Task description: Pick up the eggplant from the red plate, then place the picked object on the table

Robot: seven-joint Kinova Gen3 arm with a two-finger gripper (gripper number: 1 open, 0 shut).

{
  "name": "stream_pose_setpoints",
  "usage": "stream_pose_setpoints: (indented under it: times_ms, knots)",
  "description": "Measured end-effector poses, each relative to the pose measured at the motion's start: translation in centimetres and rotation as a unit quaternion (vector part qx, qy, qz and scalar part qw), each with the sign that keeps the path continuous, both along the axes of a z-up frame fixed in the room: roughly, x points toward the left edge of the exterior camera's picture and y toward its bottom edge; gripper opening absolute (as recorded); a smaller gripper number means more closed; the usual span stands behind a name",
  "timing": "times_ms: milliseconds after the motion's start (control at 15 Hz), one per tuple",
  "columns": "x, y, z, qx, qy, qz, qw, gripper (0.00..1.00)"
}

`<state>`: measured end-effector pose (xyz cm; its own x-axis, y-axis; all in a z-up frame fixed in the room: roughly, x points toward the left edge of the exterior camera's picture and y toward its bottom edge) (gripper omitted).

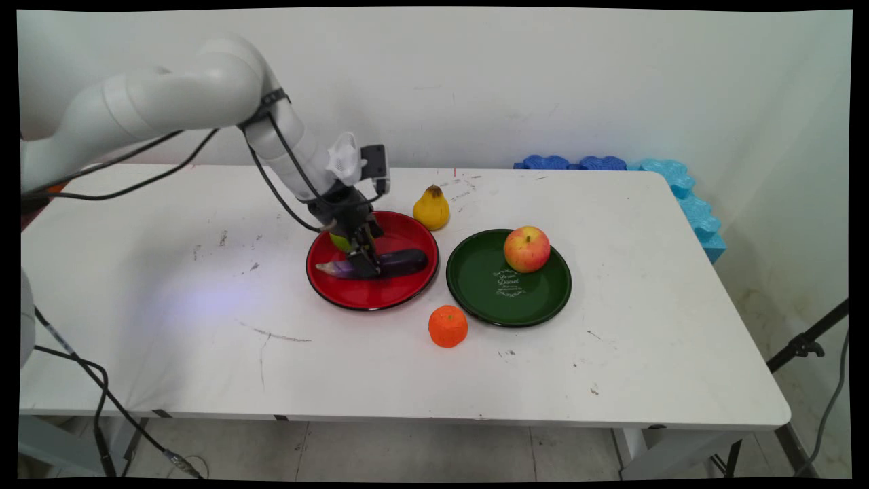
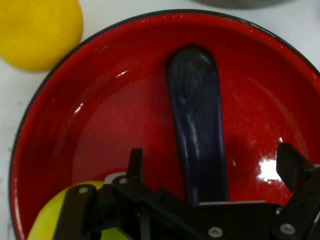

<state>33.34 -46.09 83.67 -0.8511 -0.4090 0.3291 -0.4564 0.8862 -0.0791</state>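
Main view. The claw (image 1: 364, 261) is lowered into the red plate (image 1: 400, 288), which sits near the middle of the bench (image 1: 170, 305). An eggplant (image 1: 400, 261) lies on its side across the plate, long axis running from 9 to 3 o'clock. The claw meets it about midway along its length, near the middle of the plate. A yellow-green fruit (image 1: 339, 241) rests in the plate at about 11 o'clock, partly hidden behind the claw's linkage. A pear (image 1: 432, 208) stands upright on the bench just beyond the plate rim at 1 o'clock. A green plate (image 1: 489, 285) lies just beside the red one at 3 o'clock and carries an apple (image 1: 527, 248) near its 1 o'clock rim. An orange (image 1: 448, 326) sits on the bench at 5 o'clock from the red plate, between the two plates' near edges.

Hand view. The camera looks down along the claw (image 2: 212, 172) into the red plate (image 2: 110, 125). The eggplant (image 2: 197, 125) runs up from between the fingers (image 2: 295, 167) toward 12 o'clock. The fingers stand spread, one on each side of the eggplant, with visible red plate between each fingertip and the eggplant's skin. The claw is therefore released, straddling the eggplant without clamping it. The straddle is across the eggplant's narrow width, the orientation a crosswise grip would need. The yellow-green fruit (image 2: 50, 220) shows at 7 o'clock, close beside the linkage. The pear (image 2: 37, 30) shows at 10 o'clock, outside the rim.
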Motion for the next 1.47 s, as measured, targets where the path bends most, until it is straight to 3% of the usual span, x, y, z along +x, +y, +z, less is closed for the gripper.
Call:
stream_pose_setpoints:
  times_ms: [133,200,467,733,1067,1200,1467]
  knots:
    - [-0.5,-0.3,-0.8,0.006,0.002,0.001,1.0,1.0]
    - [-0.7,-0.4,-1.2,0.008,0.002,0.0,1.0,0.0]
    - [-1.3,-0.5,-1.9,0.015,0.003,-0.016,0.9998,0.0]
    - [-1.7,-0.1,-0.9,0.009,0.001,-0.036,0.9993,0.0]
    - [-2.7,1.5,5.7,-0.017,0.009,-0.038,0.9991,0.0]
    - [-4.0,2.9,9.2,-0.026,0.018,-0.036,0.9989,0.0]
    - [-7.4,5.7,13.4,-0.026,0.043,-0.019,0.9986,0.0]
